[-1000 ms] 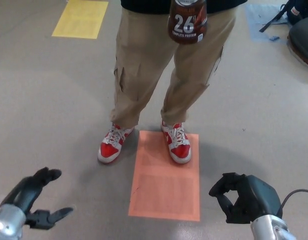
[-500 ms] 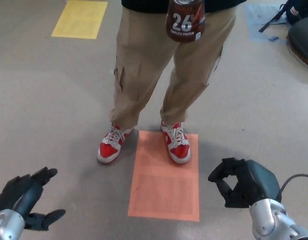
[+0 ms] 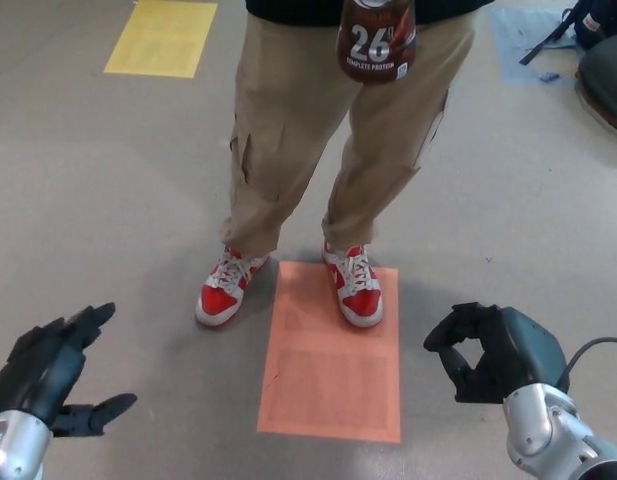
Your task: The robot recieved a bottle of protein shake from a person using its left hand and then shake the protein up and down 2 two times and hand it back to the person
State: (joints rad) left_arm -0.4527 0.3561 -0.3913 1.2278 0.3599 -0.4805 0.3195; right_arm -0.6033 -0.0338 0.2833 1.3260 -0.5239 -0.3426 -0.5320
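Note:
A brown protein shake bottle (image 3: 376,40) with "26" on its label is held out at the top of the head view, in front of a person in tan trousers (image 3: 328,130); the hand holding it is cut off by the frame edge. My left hand (image 3: 50,375) is low at the bottom left, open, fingers spread and empty, far below the bottle. At the bottom right, my right hand (image 3: 493,352) holds nothing, its fingers curled inward.
The person's red and white shoes (image 3: 228,288) stand at the far edge of an orange floor mat (image 3: 333,355). A yellow mat (image 3: 163,38) lies at the top left. Dark bags and a chair (image 3: 600,55) sit at the top right.
My left hand has risen a little and its fingers have spread wider. My right hand has lifted slightly. The bottle has stayed near the top of the view.

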